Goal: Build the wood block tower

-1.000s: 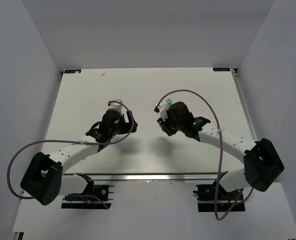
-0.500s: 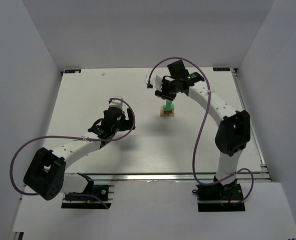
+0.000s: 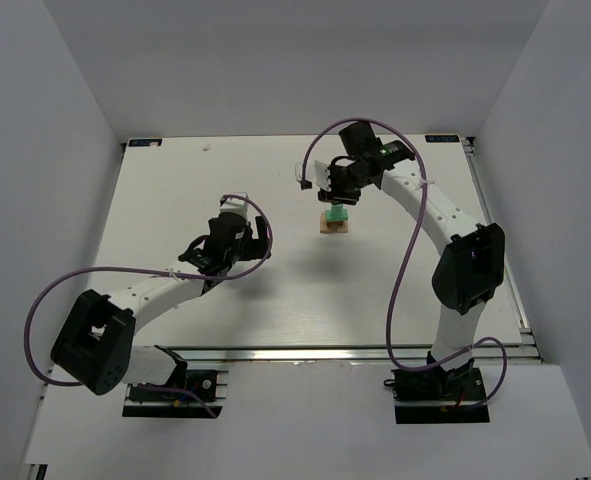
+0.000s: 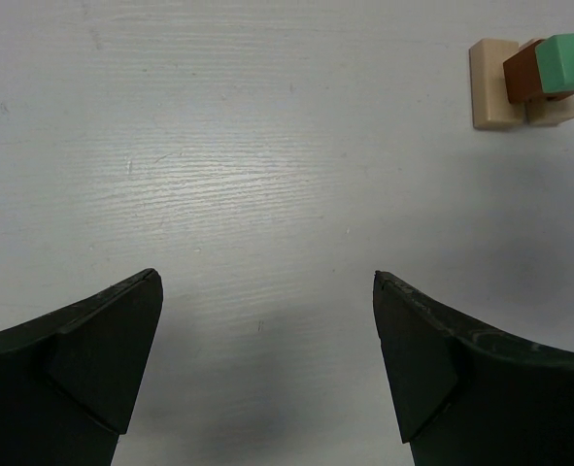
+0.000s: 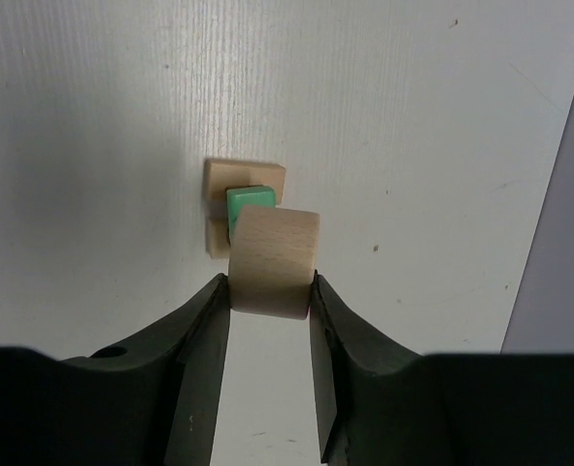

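Observation:
The wood block tower (image 3: 334,220) stands on the white table: a pale tan base (image 5: 246,178), a dark brown block (image 4: 523,76) and a mint green block (image 5: 247,201) on top. My right gripper (image 5: 269,291) is shut on a pale tan block (image 5: 274,260) and holds it directly over the green block; I cannot tell whether they touch. In the top view the right gripper (image 3: 336,192) hangs just above the tower. My left gripper (image 4: 267,359) is open and empty, low over bare table, left of and nearer than the tower (image 4: 529,78); in the top view the left gripper (image 3: 237,222) sits left of it.
White walls enclose the table (image 3: 175,200) on three sides. A metal rail (image 3: 305,352) runs along the near edge by the arm bases. Purple cables loop off both arms.
My right arm has swung from the table's middle out to the far side, uncovering the tower, and now holds the tan block over it. My left arm has shifted slightly.

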`<state>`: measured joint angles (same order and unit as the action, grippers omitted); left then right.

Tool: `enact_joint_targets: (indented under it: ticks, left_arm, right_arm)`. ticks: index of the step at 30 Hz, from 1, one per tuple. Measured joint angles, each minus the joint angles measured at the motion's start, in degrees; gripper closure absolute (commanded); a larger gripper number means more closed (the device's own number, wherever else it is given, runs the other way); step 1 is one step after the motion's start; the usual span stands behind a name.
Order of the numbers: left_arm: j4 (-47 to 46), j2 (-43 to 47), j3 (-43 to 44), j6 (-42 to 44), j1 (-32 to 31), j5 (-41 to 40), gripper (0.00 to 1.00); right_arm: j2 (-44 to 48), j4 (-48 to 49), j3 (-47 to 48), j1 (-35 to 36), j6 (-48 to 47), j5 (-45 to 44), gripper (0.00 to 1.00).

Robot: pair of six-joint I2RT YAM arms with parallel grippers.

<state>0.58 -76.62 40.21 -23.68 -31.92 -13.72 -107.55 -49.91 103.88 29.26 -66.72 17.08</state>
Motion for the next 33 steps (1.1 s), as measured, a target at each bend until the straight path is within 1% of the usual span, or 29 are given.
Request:
enact_joint_targets:
  ticks: [1,2,3,10,15,21,26,33]
  left_arm:
    - [-0.2,0.0,0.0,0.1,0.0,0.0,0.02]
    - [-0.3,0.0,0.0,0.2,0.0,0.0,0.02]
    - [-0.5,0.0,0.0,0.3,0.0,0.0,0.02]
    - [-1.1,-0.2,0.0,0.8,0.1,0.0,0.02]
    - [-1.4,-1.9,0.0,0.8,0.1,0.0,0.02]
    - [-1.7,-2.5,0.1,1.3,0.3,0.4,0.02]
    - [-1.9,-2.7,0.8,1.7,0.3,0.9,0.02]
    - [-2.2,-2.8,0.9,1.9,0.3,1.1,0.02]
  right_arm:
    - [0.0,-0.2,0.0,0.0,-0.3,-0.3,0.97]
    - [0.0,-0.4,0.0,0.0,-0.5,-0.7,0.94]
    - [0.0,-0.6,0.0,0.0,-0.8,-0.9,0.94]
    - [-0.4,-1.0,0.2,-1.2,-1.9,-1.9,0.93]
    - [-1.7,-1.3,1.0,-2.0,-3.2,-1.9,0.92]
    - [-3.8,-2.1,1.9,-2.6,-4.4,-1.1,0.91]
    - [-4.7,-3.1,3.4,-2.6,-5.4,-0.3,0.88]
    - [-5.3,-4.4,5.2,-3.3,-7.1,0.2,0.87]
